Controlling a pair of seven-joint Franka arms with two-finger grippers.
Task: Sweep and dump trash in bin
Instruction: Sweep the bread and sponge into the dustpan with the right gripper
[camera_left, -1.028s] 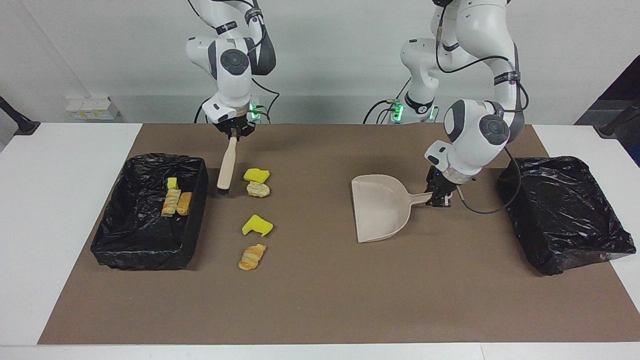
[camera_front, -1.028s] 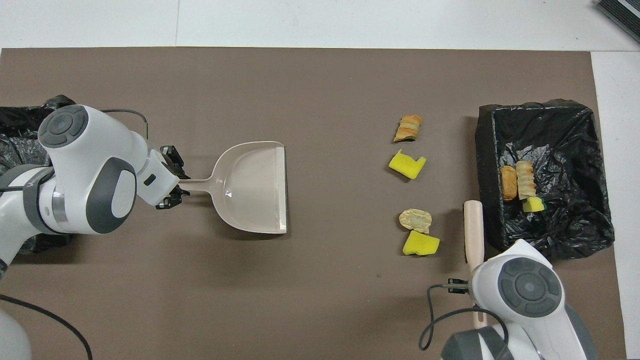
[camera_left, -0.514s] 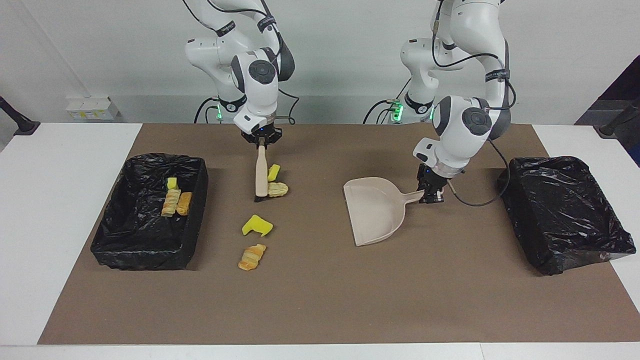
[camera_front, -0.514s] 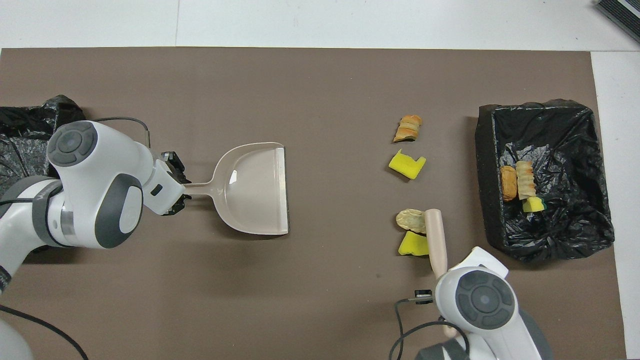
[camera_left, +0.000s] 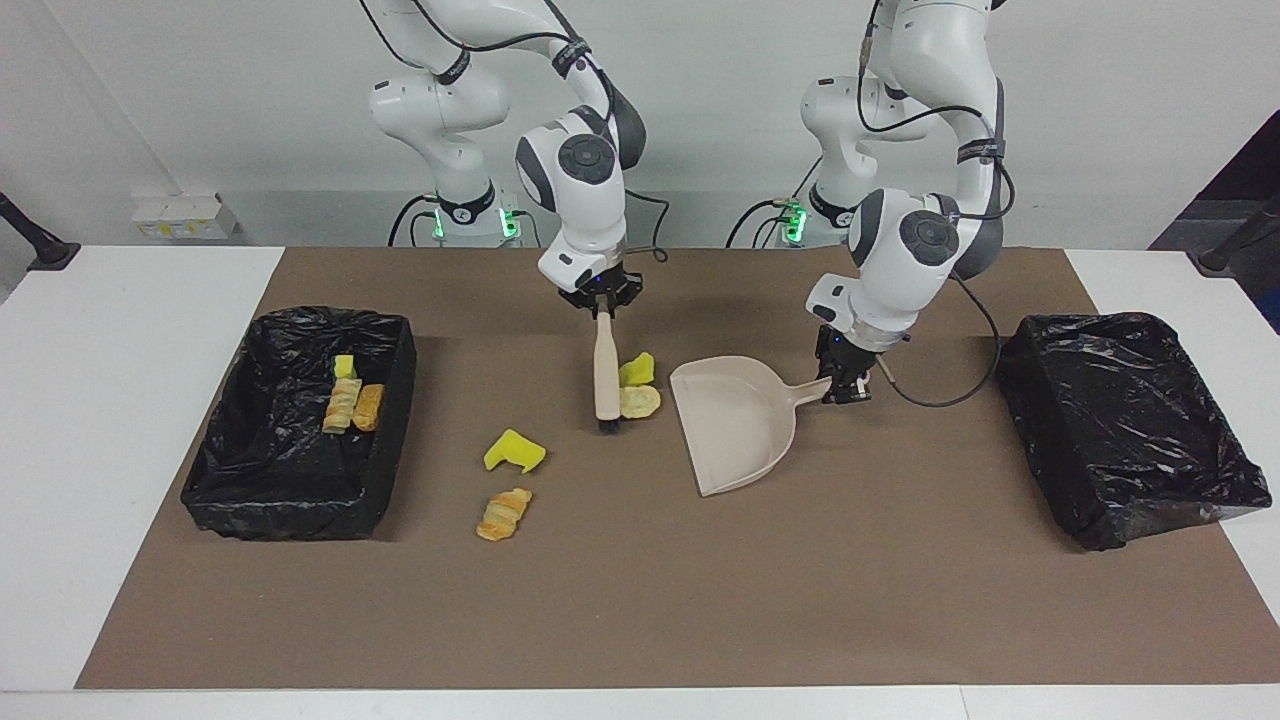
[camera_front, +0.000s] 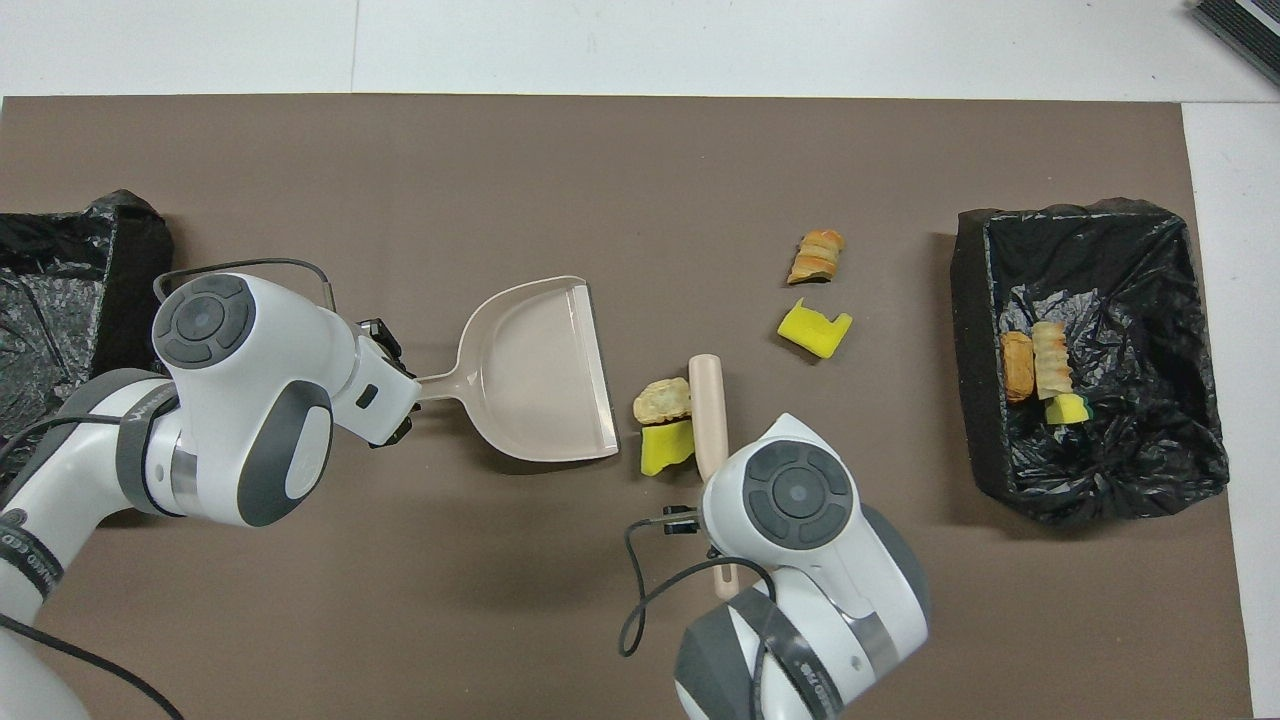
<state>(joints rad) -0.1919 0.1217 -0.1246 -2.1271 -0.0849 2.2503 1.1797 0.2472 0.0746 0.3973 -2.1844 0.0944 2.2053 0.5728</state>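
Note:
My right gripper (camera_left: 601, 305) is shut on the top of a beige brush (camera_left: 604, 375) whose bristles rest on the mat. A yellow scrap (camera_left: 637, 370) and a tan lump (camera_left: 638, 402) of trash lie against the brush, between it and the beige dustpan (camera_left: 735, 420). My left gripper (camera_left: 843, 388) is shut on the dustpan's handle, and the pan's mouth faces the brush. Another yellow scrap (camera_left: 514, 451) and a bread-like lump (camera_left: 503, 514) lie loose on the mat. A black-lined bin (camera_left: 300, 440) at the right arm's end holds three scraps (camera_front: 1040, 365).
A second black-lined bin (camera_left: 1130, 420) stands at the left arm's end of the table. A brown mat (camera_left: 640, 600) covers the table. Cables hang from both wrists.
The right gripper has swept the brush toward the left arm's end, pushing two scraps along. The left gripper has slid the dustpan toward them, so the gap between pan and brush is now small.

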